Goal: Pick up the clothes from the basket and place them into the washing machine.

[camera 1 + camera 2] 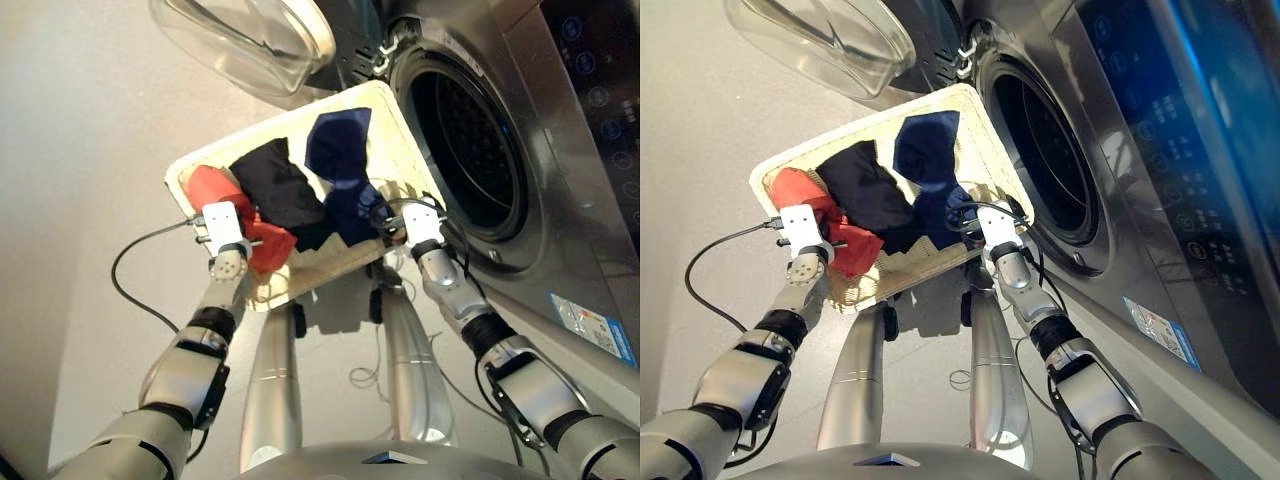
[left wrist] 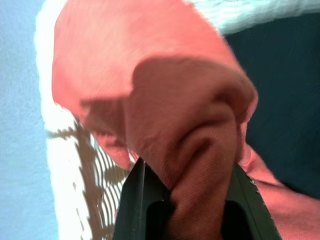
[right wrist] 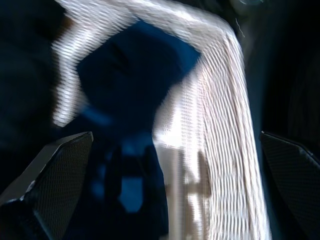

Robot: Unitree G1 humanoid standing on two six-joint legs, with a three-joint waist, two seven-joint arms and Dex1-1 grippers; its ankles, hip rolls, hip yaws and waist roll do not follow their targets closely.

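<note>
Both arms reached forward over the basket beside the washer. The left gripper pinched the orange garment; the right gripper hung spread above the navy garment; the black garment lay between.

Head stereo pair plus two wrist cams.
Head eyes look forward and down over both arms, sharing basket and washing machine. Left wrist cam sits tight behind left claw, against orange-red garment; right wrist cam, behind right claw, faces the basket rim close up.
</note>
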